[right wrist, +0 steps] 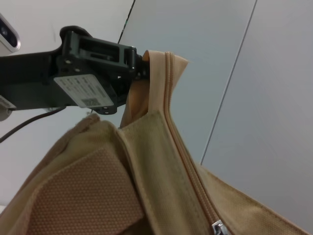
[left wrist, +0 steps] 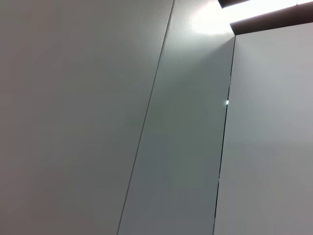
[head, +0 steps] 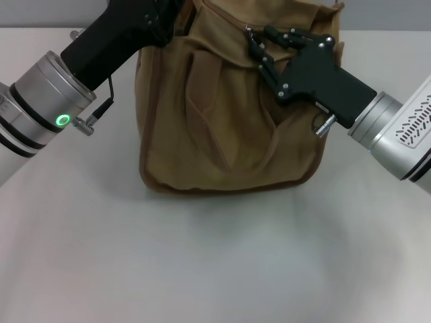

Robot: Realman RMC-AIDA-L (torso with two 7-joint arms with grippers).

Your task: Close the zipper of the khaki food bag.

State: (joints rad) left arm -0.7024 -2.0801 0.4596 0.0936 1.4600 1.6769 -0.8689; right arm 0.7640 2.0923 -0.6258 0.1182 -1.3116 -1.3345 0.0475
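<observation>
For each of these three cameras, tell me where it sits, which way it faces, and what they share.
Head view: on the robot's head, looking down at the khaki food bag on the table; both arms show, left claw and right claw at the bag's top.
Left wrist view: on the left arm, facing bare wall panels; no robot part shows.
Right wrist view: on the right arm, looking along the zipper toward the left claw pinching the bag's end.
Shared: head and right wrist views both show the bag and left claw.

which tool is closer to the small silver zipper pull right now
Right. The right tool is at the small shiny silver metal pull tab on the bag top; the left tool grips the khaki-taped zipper's far end.
</observation>
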